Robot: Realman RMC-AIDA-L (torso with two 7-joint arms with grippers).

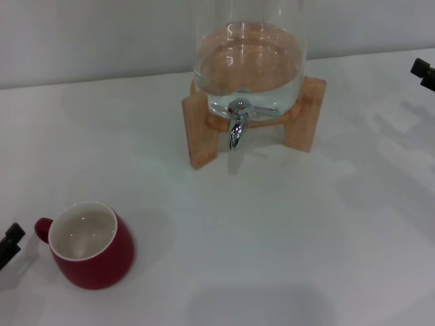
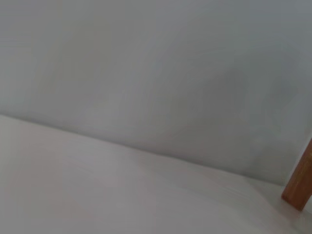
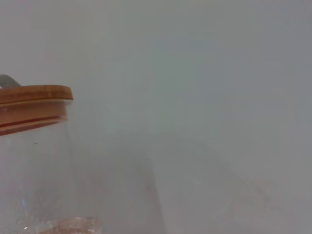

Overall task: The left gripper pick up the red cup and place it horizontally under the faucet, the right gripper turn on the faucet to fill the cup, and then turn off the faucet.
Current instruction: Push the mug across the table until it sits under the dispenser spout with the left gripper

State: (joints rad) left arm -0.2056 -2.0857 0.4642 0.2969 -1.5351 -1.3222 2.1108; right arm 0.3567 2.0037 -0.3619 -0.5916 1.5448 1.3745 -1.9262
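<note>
The red cup (image 1: 92, 248) stands upright on the white table at the near left, cream inside, with its handle toward the left edge. The left gripper (image 1: 8, 244) shows only as black tips at the left edge, just beside the cup's handle and apart from it. The chrome faucet (image 1: 236, 129) points down from the front of the glass dispenser (image 1: 248, 61), between the legs of the wooden stand (image 1: 202, 132). The right gripper (image 1: 425, 73) shows only as black tips at the far right edge, well away from the faucet.
The dispenser holds a little water at its bottom. A stand leg (image 2: 298, 187) shows in the left wrist view. The dispenser's wooden lid (image 3: 34, 100) shows in the right wrist view. A pale wall runs behind the white table (image 1: 285, 238).
</note>
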